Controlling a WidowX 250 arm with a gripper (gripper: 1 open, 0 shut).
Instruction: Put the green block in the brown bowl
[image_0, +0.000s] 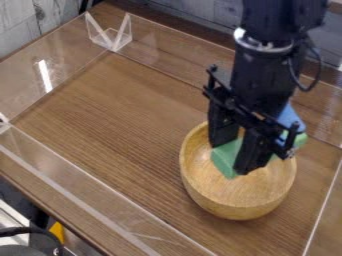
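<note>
The brown bowl sits on the wooden table at the front right. My gripper hangs straight down over the bowl's far half, its black fingers dipping inside the rim. The green block lies roughly level between the fingers, over the bowl's inside, and the gripper is shut on it. I cannot tell whether the block touches the bowl's floor.
A low clear acrylic wall runs around the table top. A small clear plastic stand sits at the back left. The wood surface stretches left of the bowl.
</note>
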